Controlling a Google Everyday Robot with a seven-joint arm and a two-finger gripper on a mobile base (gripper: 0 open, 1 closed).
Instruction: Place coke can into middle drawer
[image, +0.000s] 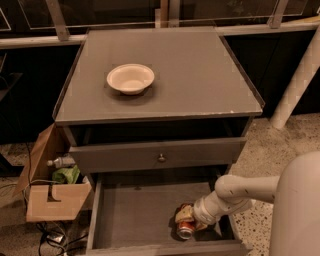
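- Camera view has the can (186, 231) down inside the middle drawer (140, 215), at the front right corner of its floor, tipped over with one silver end facing out
- It looks to be resting on the drawer floor or very close to it; which of the two I can't make out
- Gripper (184, 219) is right on the can, reaching down into the drawer from the right
- Whether it is pinching the can or slack around it, I cannot tell
- Arm (240, 192) slants in over the drawer's right wall
- Middle drawer is pulled well out, and the rest of its floor is bare
- Drawer front with the knob (125, 156) sits above it, out only a little
- Bowl (130, 78) stands on the cabinet top (200, 75), well apart from all this
- Cardboard box (55, 200) sits on the ground to the left of the cabinet
- My reading: the carrying is done and the can is where it belongs
- What's left, I'd say, is to lift the gripper clear without dragging or rolling the can
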